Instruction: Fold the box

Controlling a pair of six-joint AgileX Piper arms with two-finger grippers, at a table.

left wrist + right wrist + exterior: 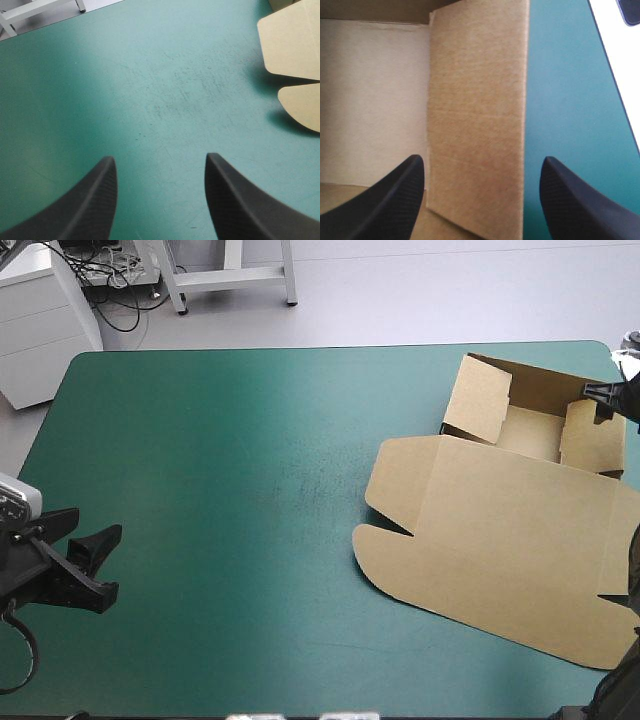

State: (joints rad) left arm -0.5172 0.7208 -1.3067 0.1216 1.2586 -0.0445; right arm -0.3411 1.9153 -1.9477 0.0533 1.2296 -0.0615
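Right claw (482,158), spread wide, straddles a side flap (477,100) of the box (500,530), best pinched squarely and tucked inward; left claw (159,157) gapes well away from it.

Plain brown box (500,530), teal-green table cover (220,490) with faint dark scuff marks, left gripper (159,156) and right gripper (482,157) black

Matt brown cardbd box (500,540), scuffed teal-green cover (220,460)
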